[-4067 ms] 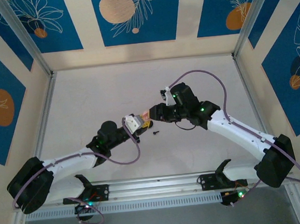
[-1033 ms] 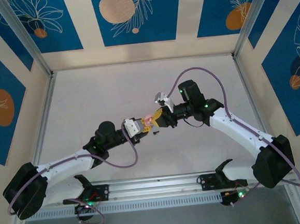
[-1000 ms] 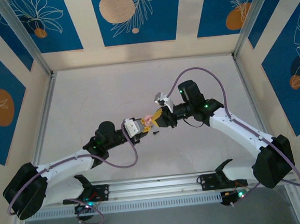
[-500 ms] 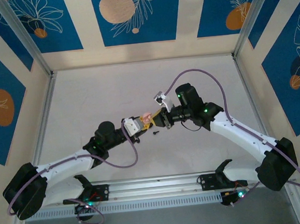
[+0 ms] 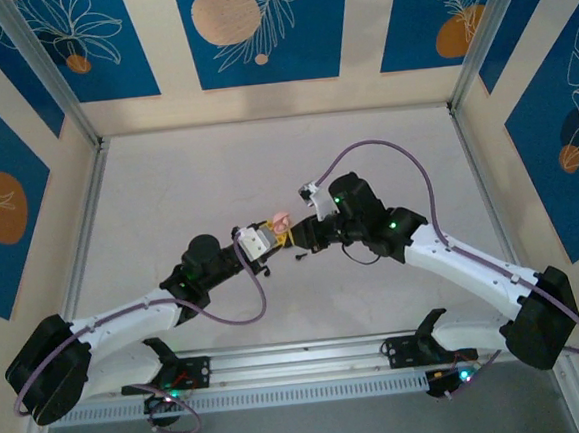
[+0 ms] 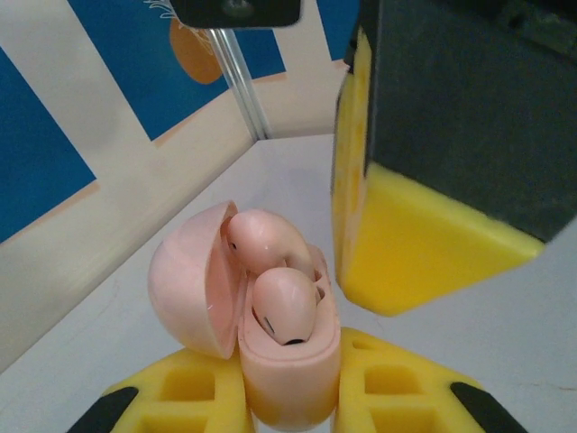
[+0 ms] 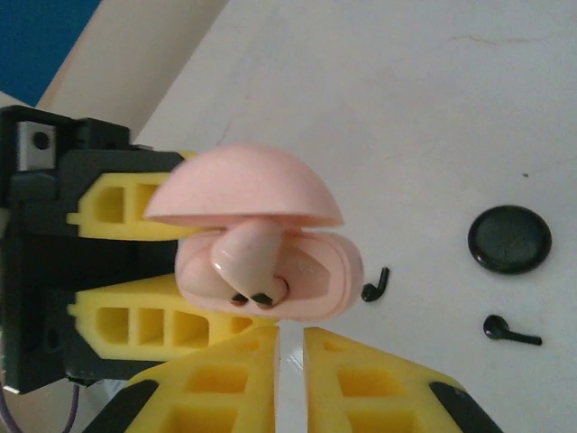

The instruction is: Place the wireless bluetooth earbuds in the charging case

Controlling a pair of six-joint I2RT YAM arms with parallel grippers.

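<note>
Left fingers (image 6: 194,392) are clamped on the base of the pink case (image 6: 288,383), holding it up off the counter (image 7: 433,108) mid-scene with the lid flipped open. Both pink earbuds (image 6: 281,307) sit in it, though one looks like it's riding high. Right fingers (image 7: 356,383) are pinched together and empty, just right of the case. I'd press that high bud straight down with the closed tip, gently, so the case doesn't twist loose. A black disc (image 7: 509,239) and tiny black bits (image 7: 509,332) lie on the counter nearby.
</note>
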